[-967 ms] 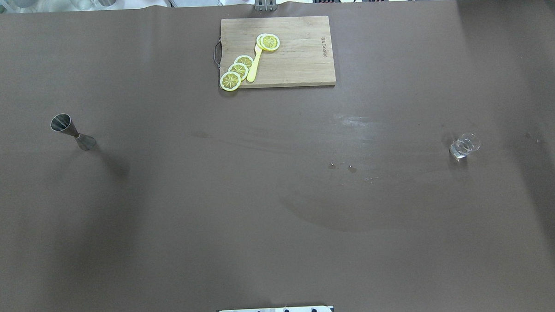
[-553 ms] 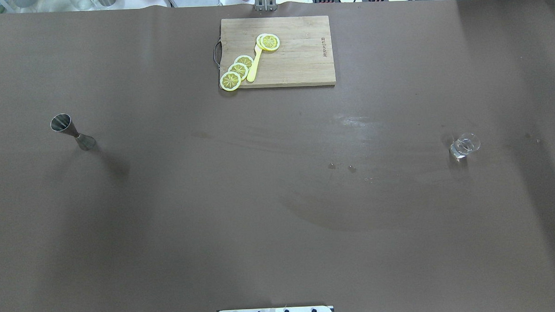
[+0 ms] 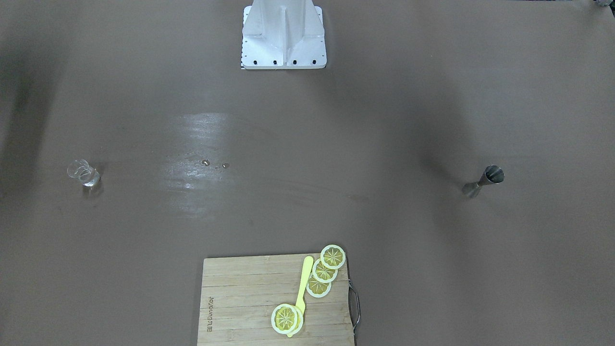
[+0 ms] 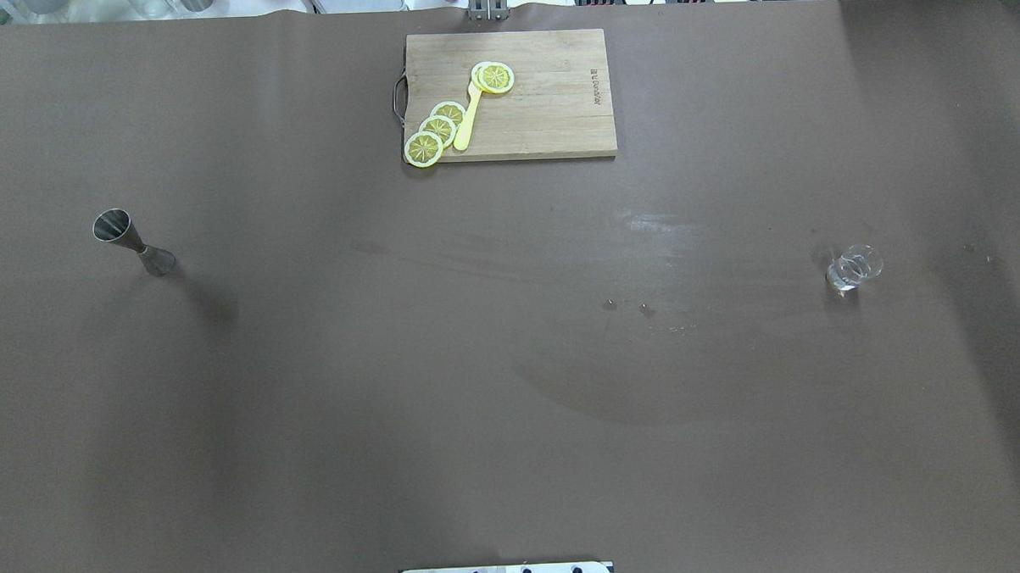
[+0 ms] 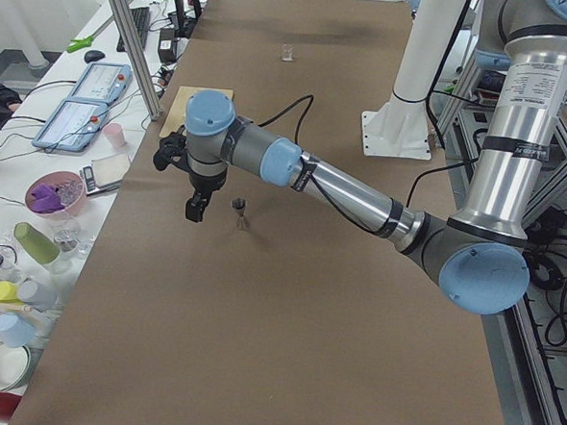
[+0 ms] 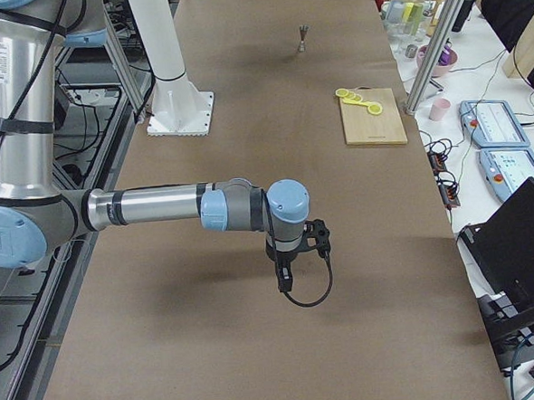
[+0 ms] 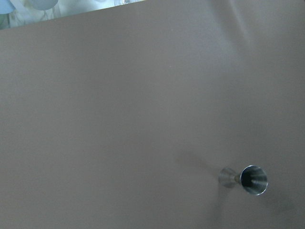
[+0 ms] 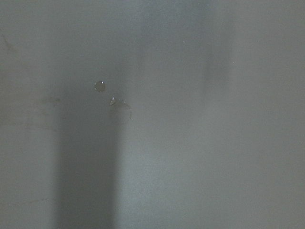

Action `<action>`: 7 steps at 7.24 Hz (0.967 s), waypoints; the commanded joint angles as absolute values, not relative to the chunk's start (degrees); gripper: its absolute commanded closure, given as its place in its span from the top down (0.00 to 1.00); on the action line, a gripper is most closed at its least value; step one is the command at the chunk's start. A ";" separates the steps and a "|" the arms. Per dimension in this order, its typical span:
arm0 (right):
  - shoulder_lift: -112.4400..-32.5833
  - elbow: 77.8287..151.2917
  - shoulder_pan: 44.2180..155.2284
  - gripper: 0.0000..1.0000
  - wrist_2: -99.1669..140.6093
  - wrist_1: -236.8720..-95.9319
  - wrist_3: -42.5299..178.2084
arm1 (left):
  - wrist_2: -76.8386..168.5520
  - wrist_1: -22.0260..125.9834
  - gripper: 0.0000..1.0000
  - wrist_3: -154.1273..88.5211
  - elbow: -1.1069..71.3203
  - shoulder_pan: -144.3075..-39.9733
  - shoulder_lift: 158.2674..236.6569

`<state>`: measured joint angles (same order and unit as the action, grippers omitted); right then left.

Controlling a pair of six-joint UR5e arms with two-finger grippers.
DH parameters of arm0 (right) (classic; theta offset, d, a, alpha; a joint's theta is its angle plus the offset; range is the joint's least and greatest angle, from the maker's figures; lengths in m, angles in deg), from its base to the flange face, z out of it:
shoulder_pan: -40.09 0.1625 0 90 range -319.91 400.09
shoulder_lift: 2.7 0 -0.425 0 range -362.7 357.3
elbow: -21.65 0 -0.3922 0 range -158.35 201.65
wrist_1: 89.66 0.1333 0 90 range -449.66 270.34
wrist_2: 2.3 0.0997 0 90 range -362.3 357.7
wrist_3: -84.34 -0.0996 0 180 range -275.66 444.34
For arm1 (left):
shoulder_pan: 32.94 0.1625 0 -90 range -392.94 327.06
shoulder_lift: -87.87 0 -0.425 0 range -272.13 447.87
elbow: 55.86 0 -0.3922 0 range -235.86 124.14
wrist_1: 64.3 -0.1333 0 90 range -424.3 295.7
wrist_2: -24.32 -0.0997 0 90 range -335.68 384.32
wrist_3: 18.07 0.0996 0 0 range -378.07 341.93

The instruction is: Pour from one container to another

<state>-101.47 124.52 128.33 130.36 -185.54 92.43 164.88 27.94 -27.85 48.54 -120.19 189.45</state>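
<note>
A steel jigger (image 4: 127, 240) stands upright on the table's left side; the left wrist view shows the jigger (image 7: 248, 179) from above, low and to the right. A small clear glass (image 4: 853, 266) holding a little liquid stands on the right side. Neither gripper appears in the overhead or front views. In the exterior left view my left gripper (image 5: 195, 210) hangs above the table just beside the jigger (image 5: 238, 210), not touching it. In the exterior right view my right gripper (image 6: 286, 280) hangs over bare table. I cannot tell whether either is open or shut.
A wooden cutting board (image 4: 546, 107) with lemon slices (image 4: 437, 128) and a yellow utensil (image 4: 468, 122) lies at the far middle. A few droplets (image 4: 625, 306) sit mid-table. The robot base (image 3: 283, 38) is at the near edge. Cups and bowls (image 5: 31, 245) crowd a side bench.
</note>
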 commanded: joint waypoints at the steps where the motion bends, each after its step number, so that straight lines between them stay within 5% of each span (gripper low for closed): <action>1: -101.49 124.40 128.33 1.00 130.24 -185.54 92.43 | 164.86 35.08 0.98 -45.05 49.60 -118.21 193.58; 7: -101.58 124.40 128.33 1.00 130.33 -185.54 92.51 | 137.83 40.26 0.98 -54.28 58.74 -105.30 195.80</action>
<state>-101.56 124.40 128.33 130.35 -185.54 92.51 144.62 37.49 -54.04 57.04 -107.96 196.15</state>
